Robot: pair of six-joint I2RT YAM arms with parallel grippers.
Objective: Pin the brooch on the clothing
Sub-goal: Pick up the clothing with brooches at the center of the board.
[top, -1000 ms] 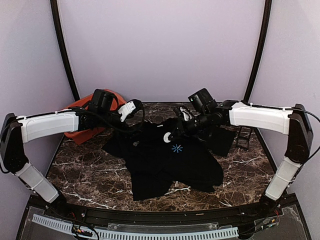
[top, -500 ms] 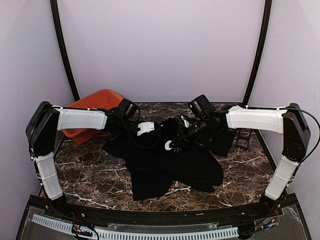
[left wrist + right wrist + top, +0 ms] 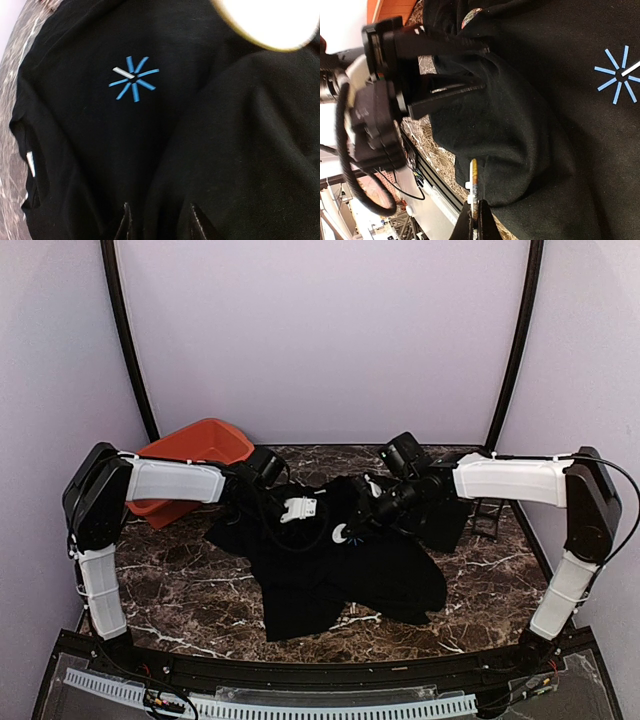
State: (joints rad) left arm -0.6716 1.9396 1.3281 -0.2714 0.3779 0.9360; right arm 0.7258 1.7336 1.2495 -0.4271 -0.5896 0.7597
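The clothing, a black T-shirt with a light-blue starburst, lies crumpled on the marble table. My right gripper is shut on the brooch, a thin disc seen edge-on just beside a raised fold of the shirt. From above, the brooch shows as a pale crescent over the chest. In the left wrist view it is a bright blur at the top right. My left gripper sits low on the shirt, its jaws apart with a ridge of fabric between them. That left gripper also straddles the fold in the right wrist view.
An orange-red basin stands at the back left, behind the left arm. A black item and a small dark rack sit at the right of the shirt. The marble table shows in front of the shirt.
My left arm has come down on the shirt, its jaws narrowing round a fold. The right gripper has stayed nearly in place with the brooch.
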